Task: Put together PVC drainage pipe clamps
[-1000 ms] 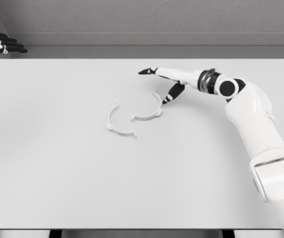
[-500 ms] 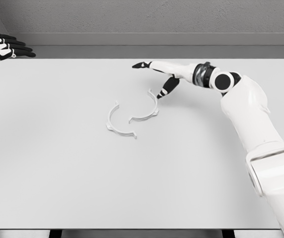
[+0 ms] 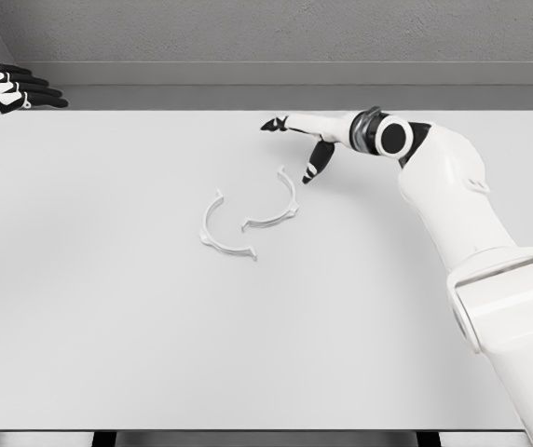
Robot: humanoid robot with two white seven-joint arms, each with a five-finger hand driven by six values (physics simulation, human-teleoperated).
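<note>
2 thin white half-ring clamp pieces [image 3: 248, 222] lie apart near the middle of a plain white table [image 3: 108, 354], no markings readable. The right hand [image 3: 308, 140] hovers just beyond them, fingers spread, empty. The left hand [image 3: 1, 88] rests open at the table's far-left corner.

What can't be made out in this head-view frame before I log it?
- Left hand: cut off by the left picture edge; its palm and arm are out of frame.
- Right hand: whether its thumb touches the right clamp half is unclear.
- Left clamp half: end lugs too small to read.
</note>
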